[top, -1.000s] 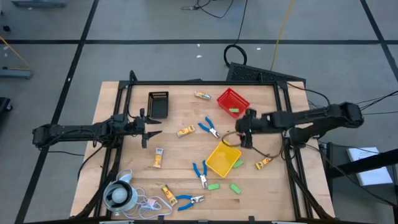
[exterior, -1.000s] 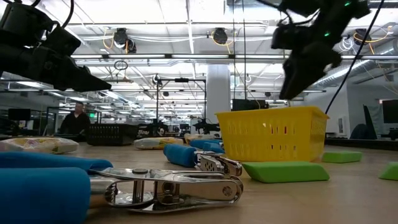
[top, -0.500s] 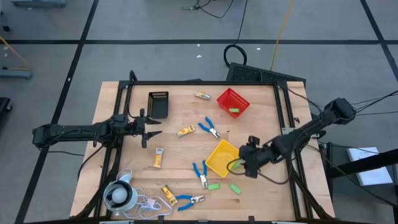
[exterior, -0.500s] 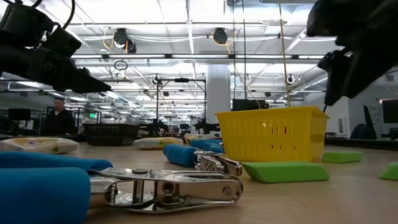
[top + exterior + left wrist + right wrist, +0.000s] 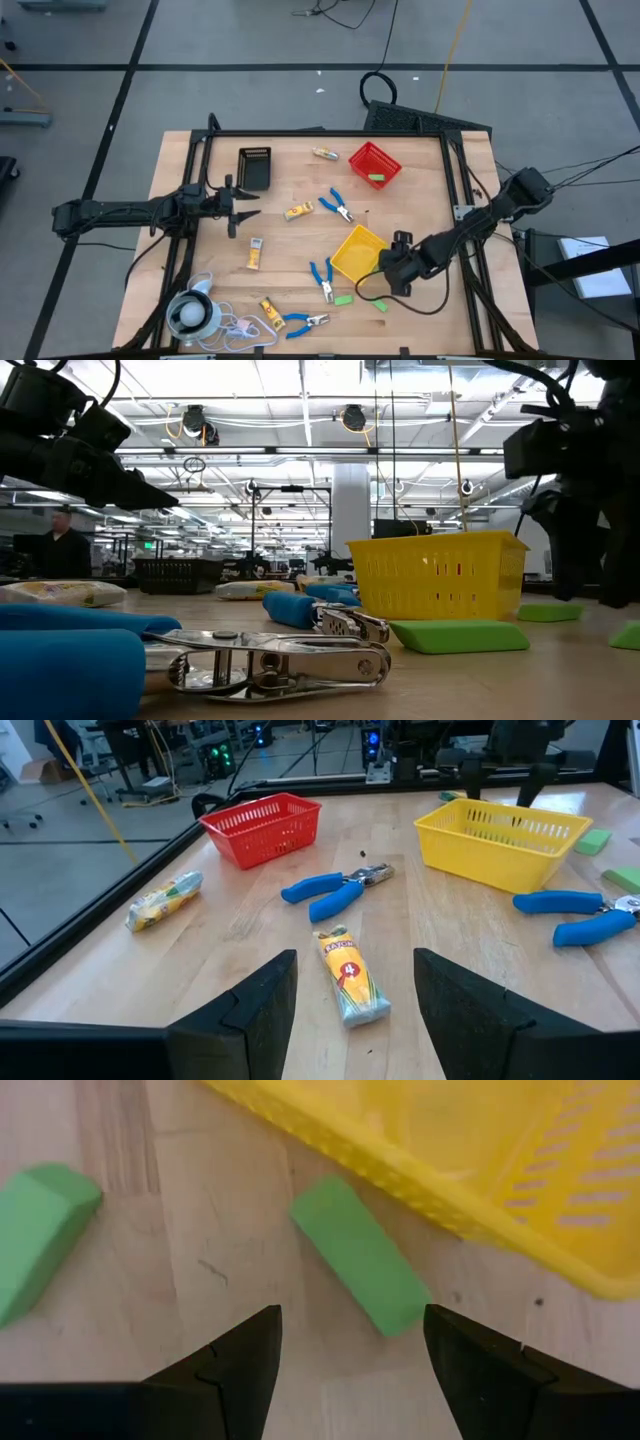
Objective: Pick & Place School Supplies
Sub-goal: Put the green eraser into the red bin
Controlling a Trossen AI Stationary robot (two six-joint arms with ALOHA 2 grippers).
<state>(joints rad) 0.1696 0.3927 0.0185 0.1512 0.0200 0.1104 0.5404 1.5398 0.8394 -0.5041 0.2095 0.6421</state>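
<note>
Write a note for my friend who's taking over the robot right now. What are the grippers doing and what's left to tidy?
Right gripper: open, empty, over a green rectangular block beside the yellow plastic basket.
Left gripper: open, empty, waiting at the table's left side.
Done: one green block is in the red plastic basket.
Left: blue-handled pliers, yellow-orange packets and three green blocks lie loose on the wooden table.

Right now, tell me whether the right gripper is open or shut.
Open. The right gripper has its fingers spread apart above a green block, touching nothing.
</note>
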